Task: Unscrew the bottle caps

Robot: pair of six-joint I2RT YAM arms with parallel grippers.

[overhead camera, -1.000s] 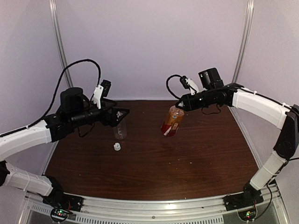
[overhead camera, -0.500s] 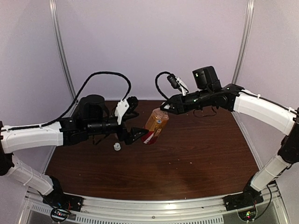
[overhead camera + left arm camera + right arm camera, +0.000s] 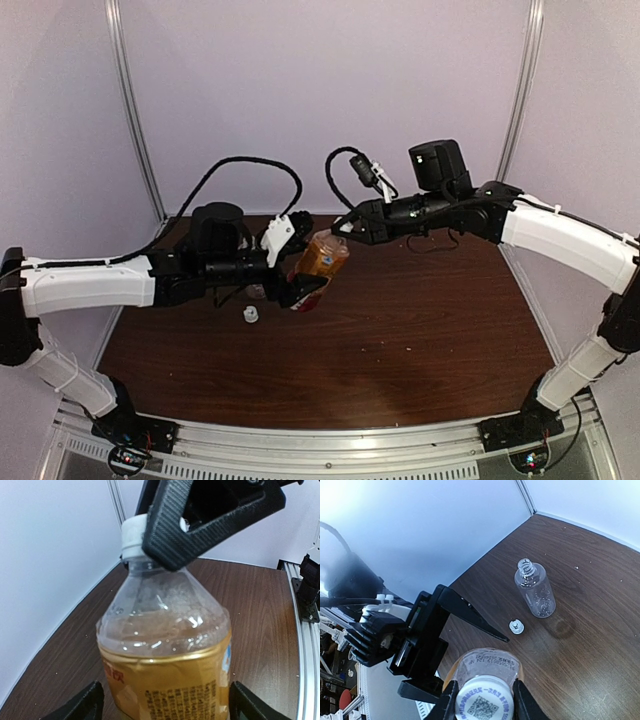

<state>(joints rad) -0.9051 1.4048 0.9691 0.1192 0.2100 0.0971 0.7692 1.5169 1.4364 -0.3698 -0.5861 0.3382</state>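
The amber bottle with its red-and-white label hangs tilted above the table. My right gripper is shut on its white cap, which carries a printed code on top. My left gripper is open, one finger on each side of the bottle's labelled body, with small gaps showing. The clear bottle stands on the wooden table with its neck bare. Its loose white cap rests beside it, also seen in the top view as a small white cap.
The left arm stretches across the left part of the table, covering most of the clear bottle from above. White enclosure walls stand at the back and sides. The metal rail with both arm bases runs along the near edge.
My right arm carried the amber bottle leftward. My left arm swung right, away from the clear bottle, until its fingers straddle the amber bottle. The fingers have narrowed slightly.
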